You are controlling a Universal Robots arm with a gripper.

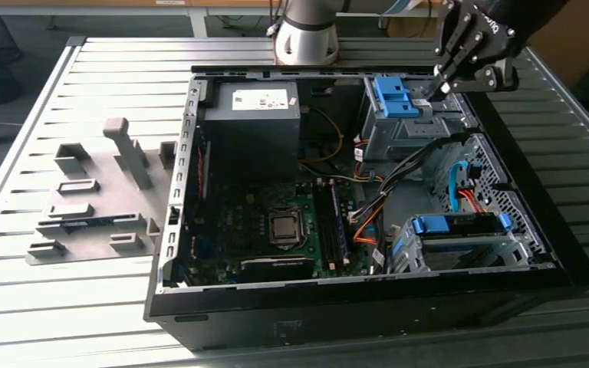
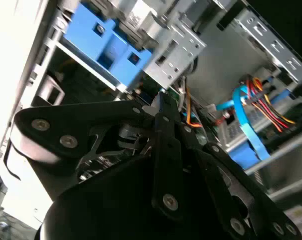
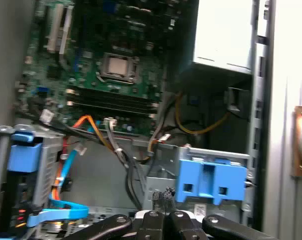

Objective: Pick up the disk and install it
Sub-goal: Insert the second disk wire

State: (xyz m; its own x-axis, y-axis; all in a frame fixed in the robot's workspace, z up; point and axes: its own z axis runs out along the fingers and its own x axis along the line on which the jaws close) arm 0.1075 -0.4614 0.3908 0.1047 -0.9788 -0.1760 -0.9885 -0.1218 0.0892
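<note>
One slip threatens: the black end effector (image 1: 440, 90), fingers pinched together, is moving near the blue-railed silver disk (image 1: 397, 98), which could jam crooked.

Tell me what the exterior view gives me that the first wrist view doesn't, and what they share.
Exterior view alone: the grey fixture plate beside the case and the whole open computer case.

First wrist view alone: a close look at the yellow cable under the power supply.

Both: the slatted table, part of the arm's base, the motherboard, the power supply, the gripper beside the disk in its bay, and the second blue-fronted bay.
</note>
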